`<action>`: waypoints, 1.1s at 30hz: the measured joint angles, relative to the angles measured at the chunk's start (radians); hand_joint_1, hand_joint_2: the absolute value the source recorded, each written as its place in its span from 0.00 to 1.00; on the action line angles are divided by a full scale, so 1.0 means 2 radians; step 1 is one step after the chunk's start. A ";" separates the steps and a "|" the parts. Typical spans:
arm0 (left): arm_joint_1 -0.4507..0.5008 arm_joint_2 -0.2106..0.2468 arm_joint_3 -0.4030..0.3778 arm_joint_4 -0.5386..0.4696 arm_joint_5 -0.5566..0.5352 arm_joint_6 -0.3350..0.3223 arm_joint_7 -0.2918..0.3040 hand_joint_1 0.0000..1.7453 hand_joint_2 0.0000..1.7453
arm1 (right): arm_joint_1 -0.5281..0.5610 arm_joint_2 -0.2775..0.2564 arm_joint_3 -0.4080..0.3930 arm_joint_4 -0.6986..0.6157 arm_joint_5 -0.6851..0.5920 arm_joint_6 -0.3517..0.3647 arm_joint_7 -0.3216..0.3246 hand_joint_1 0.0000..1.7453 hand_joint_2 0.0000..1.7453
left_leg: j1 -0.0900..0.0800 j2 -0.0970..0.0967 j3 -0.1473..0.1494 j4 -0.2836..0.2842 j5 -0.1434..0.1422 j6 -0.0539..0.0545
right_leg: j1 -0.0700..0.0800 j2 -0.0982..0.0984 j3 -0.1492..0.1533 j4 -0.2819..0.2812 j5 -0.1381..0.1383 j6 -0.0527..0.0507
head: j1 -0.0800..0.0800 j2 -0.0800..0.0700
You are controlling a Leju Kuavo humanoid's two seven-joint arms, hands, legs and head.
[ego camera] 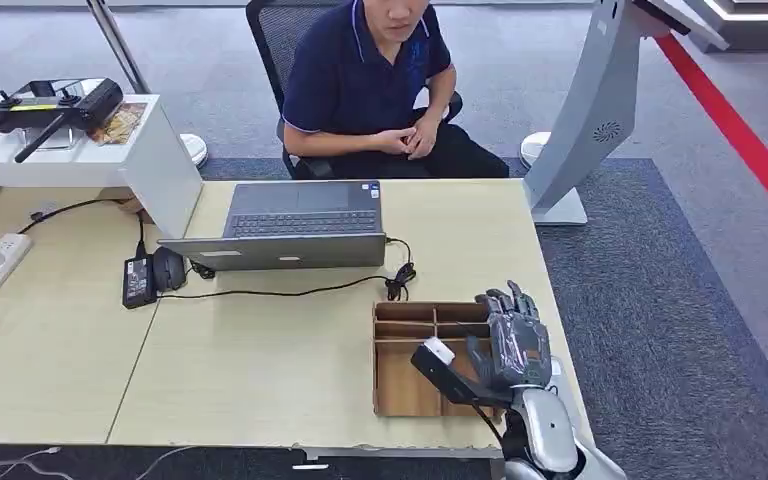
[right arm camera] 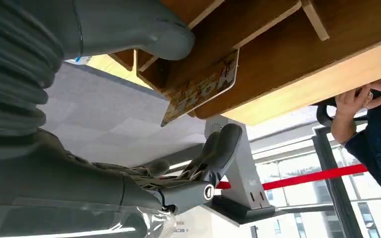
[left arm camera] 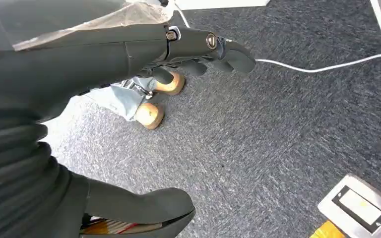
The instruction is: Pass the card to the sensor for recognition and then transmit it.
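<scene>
Right hand (ego camera: 513, 343) is held released over the wooden tray (ego camera: 397, 385) near the counter's (ego camera: 260, 350) front right corner, fingers apart and empty. Left hand (left arm camera: 129, 54) hangs open above carpet. The card (right arm camera: 202, 88) is seen leaning in a tray compartment; it is judged thin, stiff, light and slick, best pinched by its protruding edge. Partial lettering, seemingly "Hotel", can be read.
</scene>
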 joint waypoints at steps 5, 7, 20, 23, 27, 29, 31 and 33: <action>0.000 0.000 0.000 0.000 -0.001 0.000 0.000 0.00 1.00 | 0.000 0.000 0.000 0.001 -0.001 0.001 0.000 0.46 1.00 | 0.000 0.000 0.000 0.000 0.000 0.000 | 0.000 0.000 0.000 0.000 0.000 0.000 | 0.000 0.000; 0.000 0.000 0.000 0.000 -0.001 0.000 0.000 0.00 1.00 | 0.000 -0.001 0.000 0.001 0.000 0.002 0.000 0.51 1.00 | 0.000 0.000 0.000 0.000 0.000 0.000 | 0.000 0.000 0.000 0.000 0.000 0.000 | 0.000 0.000; 0.000 0.000 0.000 0.000 0.000 0.000 0.000 0.00 1.00 | -0.006 -0.008 -0.001 -0.001 0.022 0.006 0.014 1.00 1.00 | 0.000 0.000 0.000 0.000 0.000 0.000 | 0.000 0.000 0.000 0.000 0.000 0.000 | 0.000 0.000; 0.000 0.000 0.000 0.000 0.001 0.000 0.000 0.00 1.00 | -0.005 -0.009 -0.001 -0.001 0.026 0.003 0.015 1.00 1.00 | 0.000 0.000 0.000 0.000 0.000 0.000 | 0.000 0.000 0.000 0.000 0.000 0.000 | 0.000 0.000; 0.000 0.000 0.000 0.000 0.002 0.000 0.000 0.00 1.00 | -0.002 -0.011 -0.001 -0.003 0.030 -0.004 0.015 1.00 1.00 | 0.000 0.000 0.000 0.000 0.000 0.000 | 0.000 0.000 0.000 0.000 0.000 0.000 | 0.000 0.000; 0.000 0.000 0.000 0.000 0.002 0.000 0.000 0.00 1.00 | 0.000 -0.012 -0.001 -0.003 0.032 -0.010 0.014 1.00 1.00 | 0.000 0.000 0.000 0.000 0.000 0.000 | 0.000 0.000 0.000 0.000 0.000 0.000 | 0.000 0.000; 0.000 0.000 0.000 0.000 0.002 0.000 0.000 0.00 1.00 | 0.002 -0.012 -0.001 -0.003 0.034 -0.015 0.013 1.00 1.00 | 0.000 0.000 0.000 0.000 0.000 0.000 | 0.000 0.000 0.000 0.000 0.000 0.000 | 0.000 0.000; 0.000 0.000 0.000 0.000 0.002 0.000 0.000 0.00 1.00 | 0.003 -0.012 -0.002 -0.003 0.035 -0.019 0.010 1.00 1.00 | 0.000 0.000 0.000 0.000 0.000 0.000 | 0.000 0.000 0.000 0.000 0.000 0.000 | 0.000 0.000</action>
